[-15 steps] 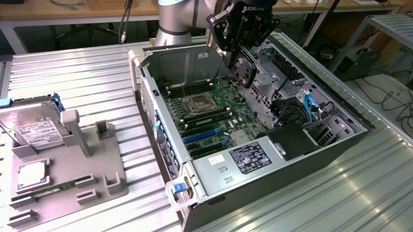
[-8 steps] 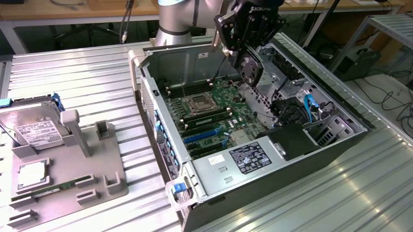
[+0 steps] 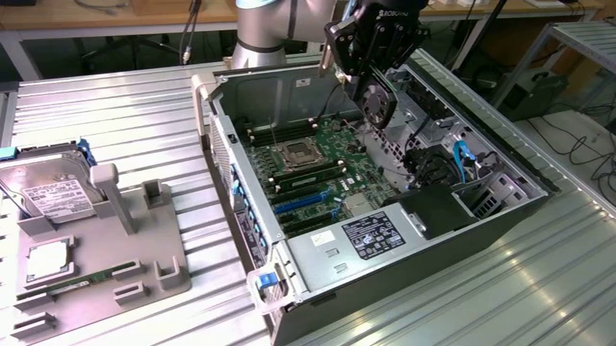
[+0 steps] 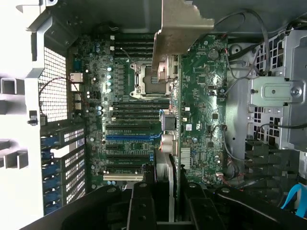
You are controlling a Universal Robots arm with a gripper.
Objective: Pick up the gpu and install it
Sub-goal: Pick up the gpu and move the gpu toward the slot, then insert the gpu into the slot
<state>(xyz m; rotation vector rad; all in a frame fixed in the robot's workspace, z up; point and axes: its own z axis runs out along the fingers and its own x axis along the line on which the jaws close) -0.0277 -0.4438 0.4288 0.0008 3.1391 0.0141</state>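
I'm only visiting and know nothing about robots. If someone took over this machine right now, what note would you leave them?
Tool: shut on the gpu, which hangs on edge beneath it.
Where: the gpu is held over the open computer case, above the motherboard, and appears clear of it.
Done: the gpu is picked up.
Left: the gpu is not yet seated in an expansion slot.

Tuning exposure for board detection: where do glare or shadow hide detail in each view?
Exterior view: table glares toward the exterior view's right; motherboard evenly lit. Wrist view: case rim blown out white; hand holding the gpu dark.
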